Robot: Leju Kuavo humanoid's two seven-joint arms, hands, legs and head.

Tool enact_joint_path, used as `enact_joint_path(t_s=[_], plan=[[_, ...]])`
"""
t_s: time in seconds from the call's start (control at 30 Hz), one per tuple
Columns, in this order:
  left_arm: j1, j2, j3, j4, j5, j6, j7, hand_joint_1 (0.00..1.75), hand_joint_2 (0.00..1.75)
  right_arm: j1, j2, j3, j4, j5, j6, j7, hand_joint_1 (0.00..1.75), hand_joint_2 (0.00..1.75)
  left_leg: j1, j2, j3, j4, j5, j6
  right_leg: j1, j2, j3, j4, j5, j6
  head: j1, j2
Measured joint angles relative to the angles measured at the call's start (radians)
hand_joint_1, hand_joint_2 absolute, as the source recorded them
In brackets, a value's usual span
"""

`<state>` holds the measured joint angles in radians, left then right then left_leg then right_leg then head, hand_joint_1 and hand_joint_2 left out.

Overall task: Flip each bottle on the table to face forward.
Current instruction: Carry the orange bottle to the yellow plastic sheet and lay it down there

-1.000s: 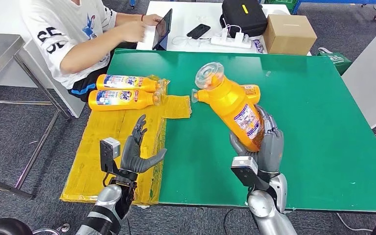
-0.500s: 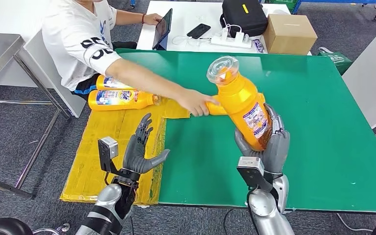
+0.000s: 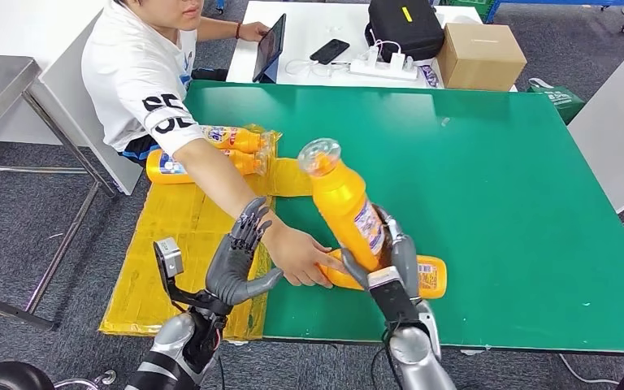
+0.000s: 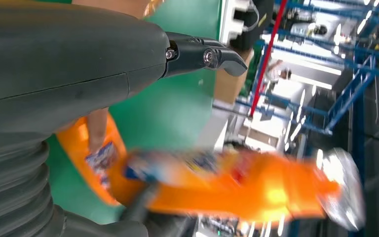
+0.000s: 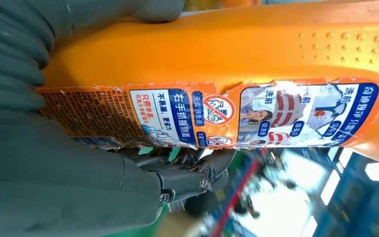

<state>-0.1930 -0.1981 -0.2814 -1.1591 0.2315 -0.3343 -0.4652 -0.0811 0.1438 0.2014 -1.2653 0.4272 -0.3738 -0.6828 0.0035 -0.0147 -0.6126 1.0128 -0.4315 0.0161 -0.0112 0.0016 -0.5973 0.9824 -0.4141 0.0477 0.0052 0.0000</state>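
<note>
Far left on the yellow mat (image 3: 171,236), two orange bottles (image 3: 236,140) lie on their sides, long axes across the table, partly hidden behind the person's arm (image 3: 211,175). Left hand (image 3: 240,256) hovers over the mat's near edge, fingers spread, nothing in it; the left wrist view agrees, fingertips (image 4: 222,55) bare against the green table (image 3: 496,162). Person's hand (image 3: 296,256) reaches in just beside it and touches the lying bottle (image 3: 422,276) at the table's near edge, this one flat, long axis running left to right, its base end toward the right. Right hand (image 3: 390,260) grips the held bottle (image 3: 343,203) by its lower body, cap tilted up and away toward the left; the right wrist view shows its printed label (image 5: 256,116) close against the hand, fingers wrapped under it. Bottle count: four, being two on the mat, one lying on the green, one held. Key relation: the lying bottle sits directly under and just beyond the right hand; whether or not it is touching the held one's base, cannot tell. Right hand is plainly the nearer, but it is occupied and must first let go of its bottle. Which face of the lying bottle is up cannot be read.
</note>
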Motion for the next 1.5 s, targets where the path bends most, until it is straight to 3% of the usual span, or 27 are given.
enact_joint_path(t_s=[0.33, 0.67, 1.1, 1.5], plan=[[0.007, 0.015, -0.018, 0.0, 0.047, -0.06, 0.011, 0.0, 1.75, -0.014, 0.053, 0.055, 0.154, -0.021, 0.056, -0.016, 1.75, 1.75, 0.0, 0.0, 0.0, 0.0, 0.0, 0.0, 0.0, 0.0, 0.0, 0.0, 0.0, 0.0, 0.0, 0.0], [0.011, 0.028, -0.049, 0.022, 0.081, -0.112, 0.01, 0.0, 1.75, -0.037, 0.087, 0.187, 0.277, -0.035, 0.05, -0.016, 1.75, 1.75, 0.0, 0.0, -0.001, 0.0, 0.0, 0.0, 0.0, 0.0, -0.001, 0.0, 0.0, 0.0, 0.0, 0.0], [-0.006, 0.054, -0.054, 0.077, 0.085, -0.101, 0.015, 0.0, 1.75, -0.079, 0.105, 0.319, 0.408, -0.017, 0.06, -0.018, 1.75, 1.75, 0.0, 0.001, -0.001, 0.0, 0.0, 0.0, 0.0, 0.0, -0.001, 0.0, 0.0, 0.0, 0.0, 0.0], [-0.023, 0.067, -0.053, 0.103, 0.08, -0.071, 0.031, 0.0, 1.75, -0.125, 0.115, 0.371, 0.479, -0.016, 0.06, -0.016, 1.75, 1.75, 0.0, 0.002, 0.0, 0.0, 0.0, 0.0, 0.0, 0.0, -0.001, 0.0, 0.0, 0.0, 0.0, 0.0]])
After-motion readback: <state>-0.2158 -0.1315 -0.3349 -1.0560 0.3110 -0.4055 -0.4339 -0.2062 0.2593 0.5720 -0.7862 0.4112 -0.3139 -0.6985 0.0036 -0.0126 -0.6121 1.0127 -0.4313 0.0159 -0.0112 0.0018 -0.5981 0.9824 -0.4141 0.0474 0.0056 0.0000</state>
